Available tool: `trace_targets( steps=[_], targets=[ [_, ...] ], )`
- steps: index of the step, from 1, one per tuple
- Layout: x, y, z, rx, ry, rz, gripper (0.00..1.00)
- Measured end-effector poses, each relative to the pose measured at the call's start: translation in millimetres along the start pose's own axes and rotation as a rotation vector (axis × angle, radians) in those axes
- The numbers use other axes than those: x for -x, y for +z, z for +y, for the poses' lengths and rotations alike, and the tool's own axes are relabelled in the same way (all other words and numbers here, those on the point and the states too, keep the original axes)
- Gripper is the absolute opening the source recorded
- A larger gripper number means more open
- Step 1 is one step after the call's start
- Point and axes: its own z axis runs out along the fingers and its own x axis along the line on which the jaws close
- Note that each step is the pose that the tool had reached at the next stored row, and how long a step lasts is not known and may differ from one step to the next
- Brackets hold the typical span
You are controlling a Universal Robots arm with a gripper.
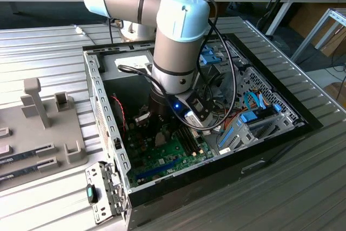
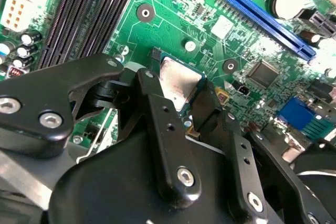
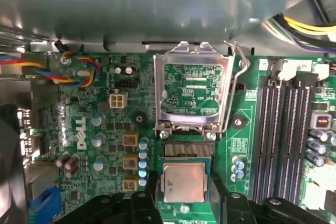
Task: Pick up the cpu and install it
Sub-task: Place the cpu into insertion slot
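Here, your gripper [image 2: 181, 90] clasped the cpu [image 3: 184, 182] at the motherboard socket [image 3: 188, 149]. The silver socket frame [image 3: 193, 90] stood open.

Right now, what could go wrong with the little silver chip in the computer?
The cpu is at the socket, held in the gripper; if it is crooked, it may not seat. The open socket frame is right beside it, so the gripper might bump it. Black cables loop near the arm and could snag.
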Motion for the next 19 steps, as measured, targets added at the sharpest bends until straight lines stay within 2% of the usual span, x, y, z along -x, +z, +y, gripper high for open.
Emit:
trace_targets(
  steps=[3,11,12,16,18,19],
  targets=[
    [0.2,1.3,5.0,-0.0033,0.002,0.0004,0.47],
    [1.5,3.4,4.8,-0.0144,0.009,0.0016,0.47],
    [1.6,3.4,4.7,-0.017,0.009,0.0017,0.47],
    [1.6,3.6,4.8,-0.0403,0.01,0.0017,0.47],
    [1.6,3.1,4.6,-0.0478,0.01,0.0018,0.47],
    [1.6,2.8,4.8,-0.0487,0.01,0.0019,0.47]
  ],
)
